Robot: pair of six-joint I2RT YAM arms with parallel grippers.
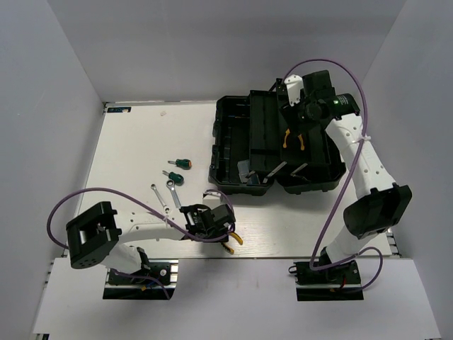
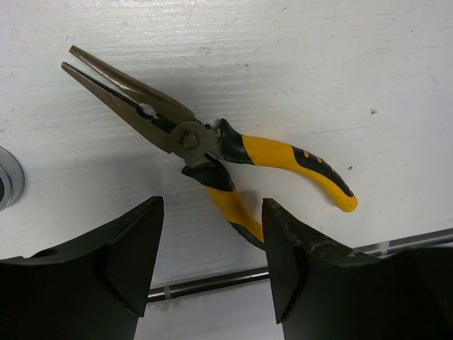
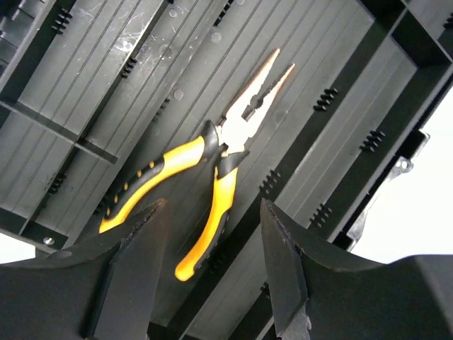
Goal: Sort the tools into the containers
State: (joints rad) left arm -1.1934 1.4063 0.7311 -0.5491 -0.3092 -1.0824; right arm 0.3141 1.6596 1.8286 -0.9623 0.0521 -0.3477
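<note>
One pair of yellow-handled pliers (image 2: 205,142) lies on the white table near its front edge, also in the top view (image 1: 234,239). My left gripper (image 2: 212,212) is open just above it, with one handle between the fingers, close to the right finger (image 2: 283,248). A second pair of pliers (image 3: 212,163) lies inside the open black toolbox (image 1: 241,142), also in the top view (image 1: 292,139). My right gripper (image 3: 212,212) is open and empty above it. Two green-handled screwdrivers (image 1: 182,163) (image 1: 173,176) and two silver wrenches (image 1: 158,197) (image 1: 173,193) lie on the table left of the toolbox.
A small silver round object (image 2: 7,188) sits left of the pliers, also in the top view (image 1: 212,193). The table's front edge with a metal rail (image 2: 212,280) runs just below my left fingers. White walls enclose the table.
</note>
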